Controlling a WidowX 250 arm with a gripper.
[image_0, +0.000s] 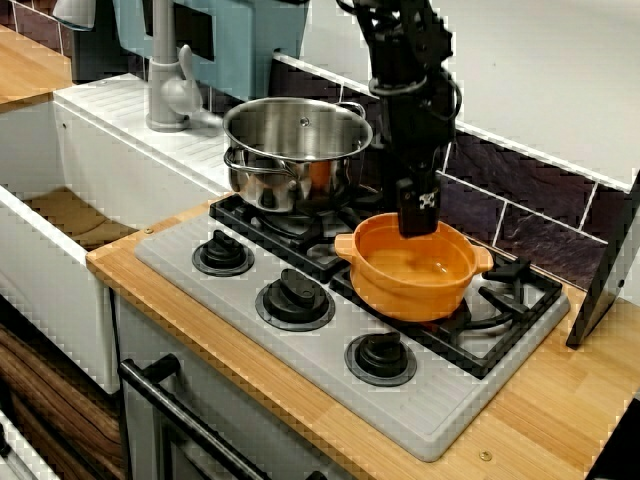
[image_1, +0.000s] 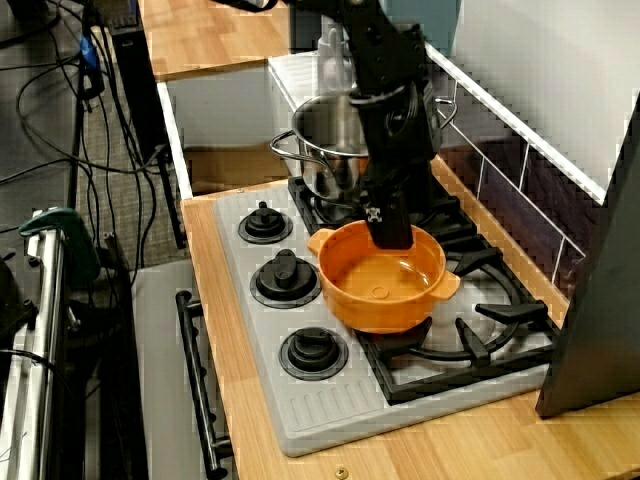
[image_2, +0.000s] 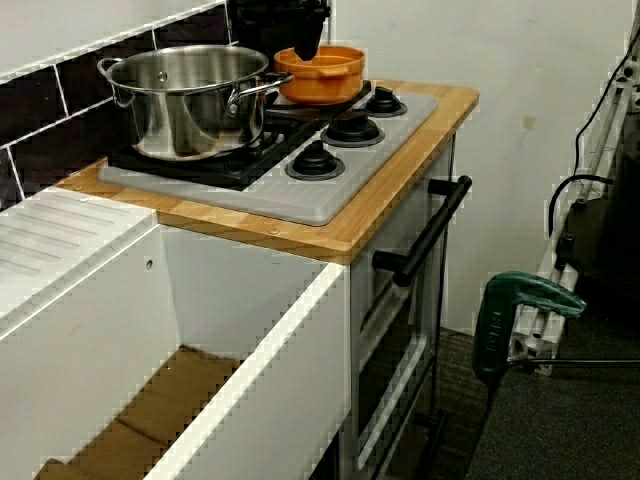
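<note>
Wooden counter (image_0: 560, 400) bearing grey hob (image_0: 320, 372).

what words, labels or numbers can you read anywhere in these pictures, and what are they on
No words or numbers can be read in any view.
White mark on the gripper, just above the orange pot: a small pattern, too blurred to read as text.
Middle stove knob and its neighbours: no markings show.
Steel pot: no label or brand shows.

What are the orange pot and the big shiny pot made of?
The orange round pot with two small handles looks like plastic: even colour, smooth soft gloss. The big silver pot looks like polished steel: mirror-like reflections on its wall.
</note>
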